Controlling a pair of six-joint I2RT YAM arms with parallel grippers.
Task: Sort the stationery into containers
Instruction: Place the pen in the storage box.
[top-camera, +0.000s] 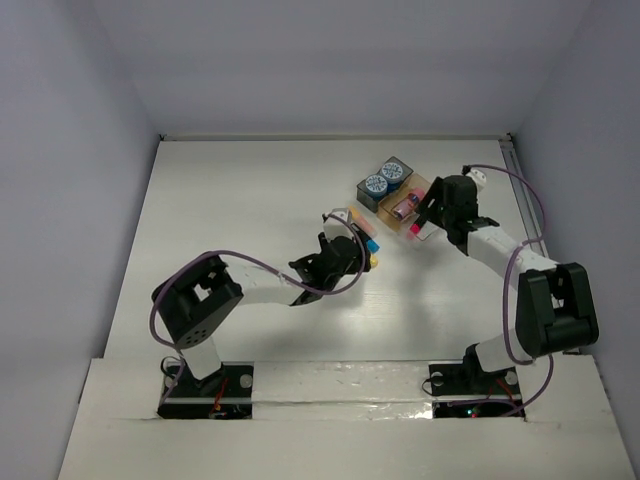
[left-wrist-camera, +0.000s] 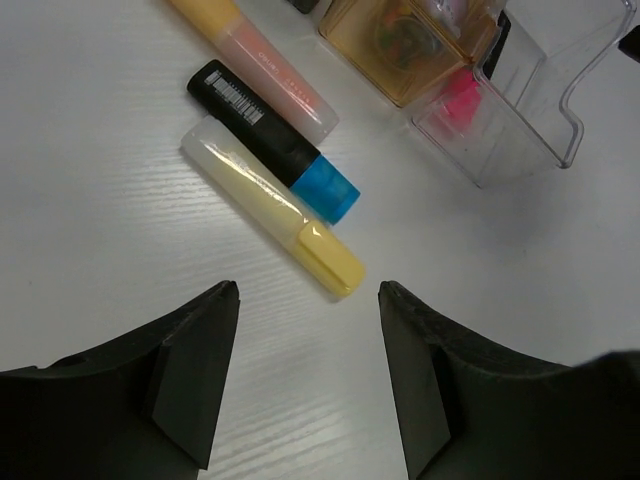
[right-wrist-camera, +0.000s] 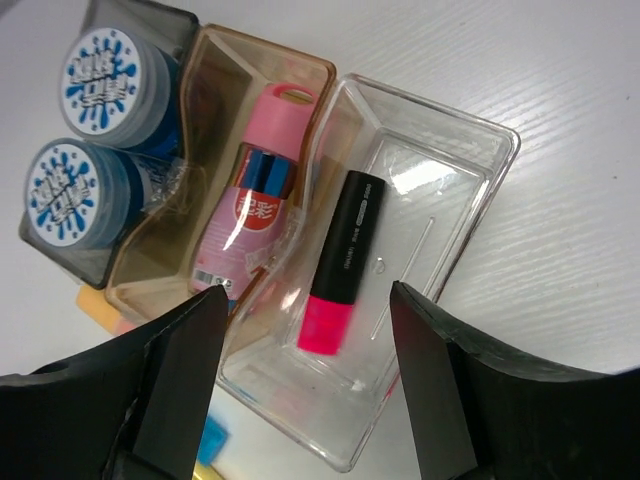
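Right wrist view, sorted stock: two pots (right-wrist-camera: 100, 70) in grey tray (right-wrist-camera: 165, 25); pink stick (right-wrist-camera: 262, 190) in amber tray (right-wrist-camera: 265, 50); pink-black marker (right-wrist-camera: 345, 260) lying in clear tray (right-wrist-camera: 470, 130). Right fingers (right-wrist-camera: 175, 380) spread, empty, hanging over clear tray.

Left wrist view, unsorted stock on desk (left-wrist-camera: 100, 250): yellow marker (left-wrist-camera: 270, 205), black-blue marker (left-wrist-camera: 270, 140), orange marker (left-wrist-camera: 265, 60), packed side by side, yellow against black-blue. Left fingers (left-wrist-camera: 190, 380) spread, empty, above yellow marker's cap end.

Hazards, judged: closing here may catch only the cap end, so the marker pivots or slips. A finger may also shove the black-blue marker and roll it away. On delivery, a left approach could strike the right fingers over the trays or knock the light tray cluster.
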